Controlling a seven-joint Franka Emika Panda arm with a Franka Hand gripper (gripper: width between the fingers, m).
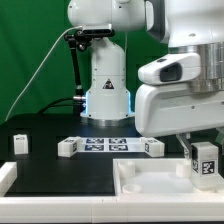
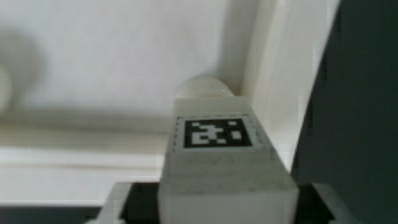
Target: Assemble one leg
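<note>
My gripper [image 1: 204, 150] is shut on the leg [image 1: 206, 162], a small white blocky peg with a black-and-white tag on its face. It holds the leg upright over the right end of the large flat white tray-like piece [image 1: 150, 185]. In the wrist view the leg [image 2: 217, 135] stands between the jaws of my gripper [image 2: 217, 205]. It points down at the tray-like piece [image 2: 107, 120] close to its raised rim. The leg's lower tip is hidden in the exterior view, so I cannot tell whether it touches.
The marker board [image 1: 108, 145] lies mid-table with a small white tagged block at each end [image 1: 68, 147] [image 1: 152, 147]. Another tagged white peg [image 1: 20, 143] stands at the exterior view's left. The robot base [image 1: 107, 90] stands behind. The black table [image 2: 365, 100] lies beside the tray.
</note>
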